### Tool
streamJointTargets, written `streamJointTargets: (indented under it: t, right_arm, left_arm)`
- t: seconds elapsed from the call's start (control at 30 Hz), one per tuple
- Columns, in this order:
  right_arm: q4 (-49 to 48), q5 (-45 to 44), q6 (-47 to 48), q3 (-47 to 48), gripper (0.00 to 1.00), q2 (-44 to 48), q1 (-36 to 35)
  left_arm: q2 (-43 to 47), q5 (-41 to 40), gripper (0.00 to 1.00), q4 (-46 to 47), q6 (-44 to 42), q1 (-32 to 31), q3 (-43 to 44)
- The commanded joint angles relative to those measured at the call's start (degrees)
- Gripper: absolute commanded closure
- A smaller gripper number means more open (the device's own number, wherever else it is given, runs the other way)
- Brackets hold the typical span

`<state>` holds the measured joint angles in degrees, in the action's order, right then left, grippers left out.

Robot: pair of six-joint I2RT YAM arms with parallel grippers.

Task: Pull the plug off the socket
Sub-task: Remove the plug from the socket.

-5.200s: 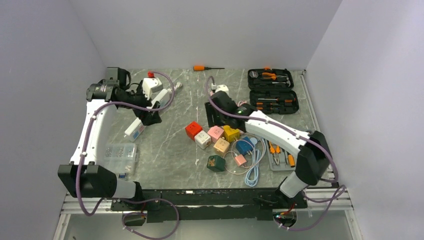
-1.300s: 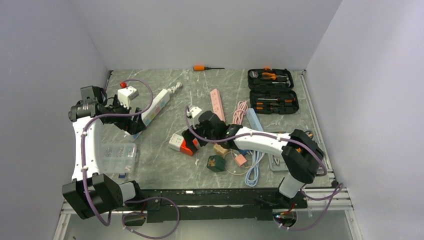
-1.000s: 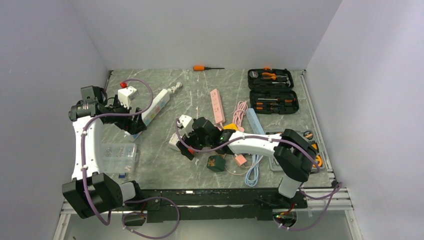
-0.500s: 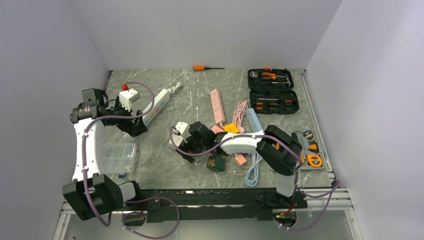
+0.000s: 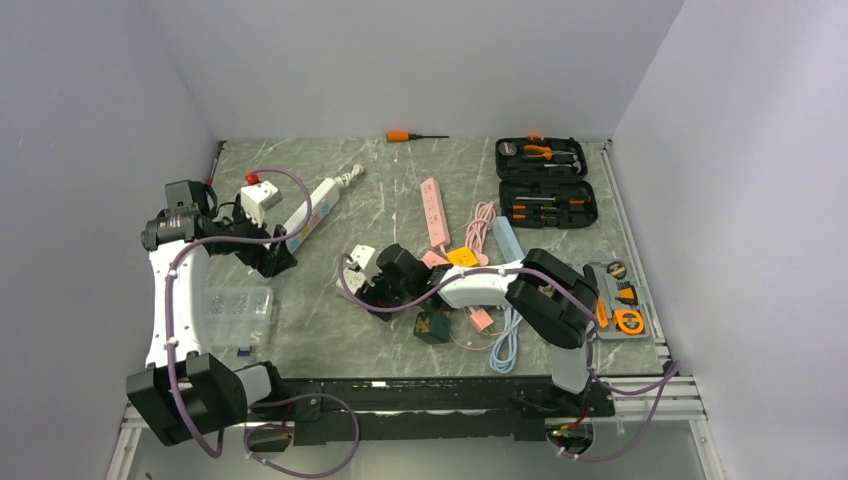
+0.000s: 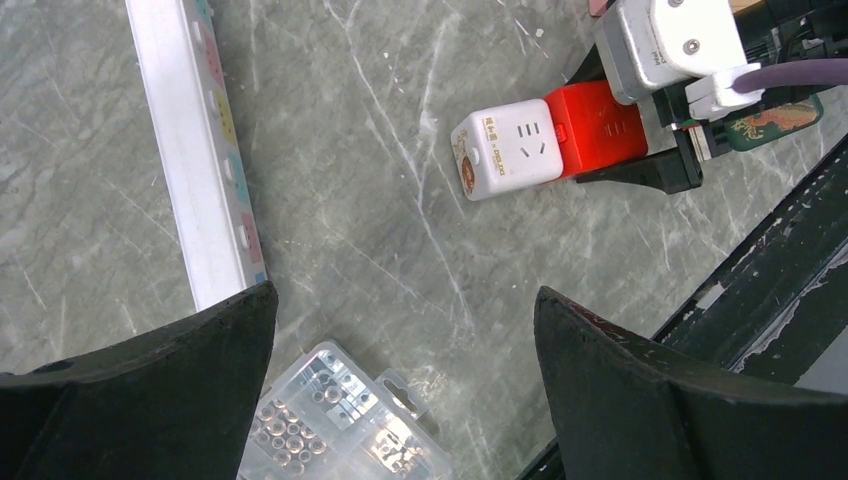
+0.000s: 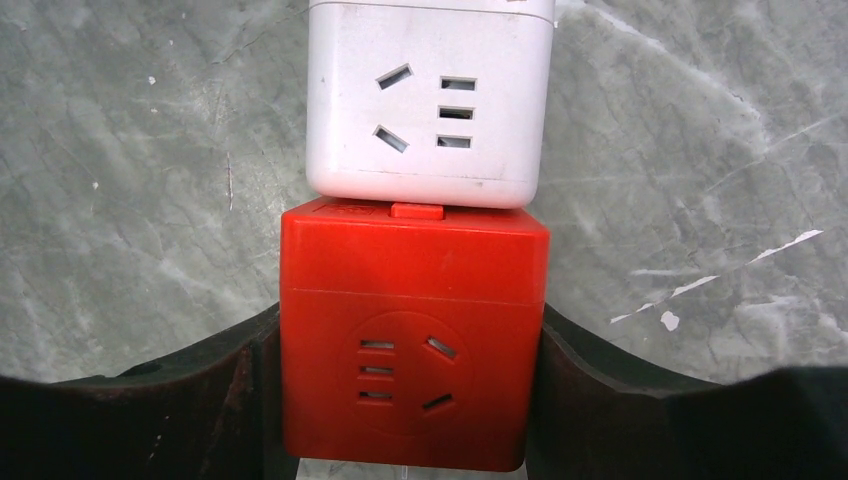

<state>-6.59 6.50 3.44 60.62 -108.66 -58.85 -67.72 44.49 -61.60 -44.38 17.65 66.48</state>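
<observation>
The right end effector (image 7: 405, 385) has its two fingers pressed on the left and right sides of the red cube (image 7: 415, 270), so it is closed on that cube and holds nothing else. The red cube lies on the table (image 7: 130, 150), left of its middle in the top view, and its far face is joined to the white cube (image 7: 430, 100); a small red tab sits at the seam. I judge that the red cube is the plug part and the white cube the socket part.

Both are hard, smooth plastic blocks, stiff and probably light. They will not bend, but the glossy faces can slip, so the flat opposite sides are the good places to hold. Because the white cube is light, it will likely come along if only the red one is pulled.

The left end effector (image 6: 405, 310) is wide open and empty, above the table and well apart from the cubes, near a white power strip (image 6: 195, 150) and a clear box (image 6: 340, 430) of small parts. It could take the white cube by its free sides.
</observation>
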Motion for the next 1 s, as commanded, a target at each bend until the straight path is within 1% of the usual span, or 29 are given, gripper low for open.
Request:
streamJointTargets:
  t: [0.0, 0.13, 0.23, 0.3, 0.6, 0.7, 0.8, 0.83, 0.9, 0.97]
  right_arm:
    - [0.7, 0.1, -1.5, 0.9, 1.00, 3.2, 0.4]
    - [5.4, 9.0, -3.3, 2.8, 1.00, 7.4, 3.9]
    - [10.1, 16.6, -5.0, 4.3, 1.00, 10.0, 7.2]
    - [12.8, 20.0, -5.1, 5.3, 1.00, 11.4, 8.3]
    - [17.0, 21.2, -7.7, 5.0, 1.00, 20.0, 10.3]
    - [18.3, 23.7, -9.3, 7.5, 1.00, 21.4, 12.0]
    - [21.5, 26.5, -10.7, 13.4, 1.00, 20.1, 13.2]
    - [22.6, 27.1, -11.3, 15.5, 1.00, 19.2, 13.5]
    - [25.3, 28.0, -12.2, 19.9, 1.00, 16.8, 13.7]
    - [28.4, 28.7, -12.5, 24.8, 1.00, 14.2, 13.8]
  left_arm:
    - [1.5, 3.6, 0.01, 0.6, -2.6, 0.1, -1.0]
    - [2.7, 4.4, 0.01, 1.0, -5.9, 0.0, -1.7]
    - [5.0, 4.7, 0.01, 0.8, -10.0, -0.1, -1.6]
    - [6.4, 4.6, 0.01, 0.7, -12.7, -0.2, -1.3]
    - [9.8, 8.6, 0.01, -2.7, -28.1, -0.6, -0.6]
    - [11.5, 11.8, 0.01, -4.7, -36.6, -0.9, -1.3]
    - [13.8, 14.0, 0.01, -4.6, -44.8, -2.3, -2.7]
    - [14.7, 13.6, 0.01, -3.4, -45.8, -3.4, -3.3]
    - [16.5, 11.3, 0.01, -0.1, -45.1, -7.1, -4.1]
    - [18.1, 7.7, 0.01, 4.2, -43.2, -11.8, -5.6]
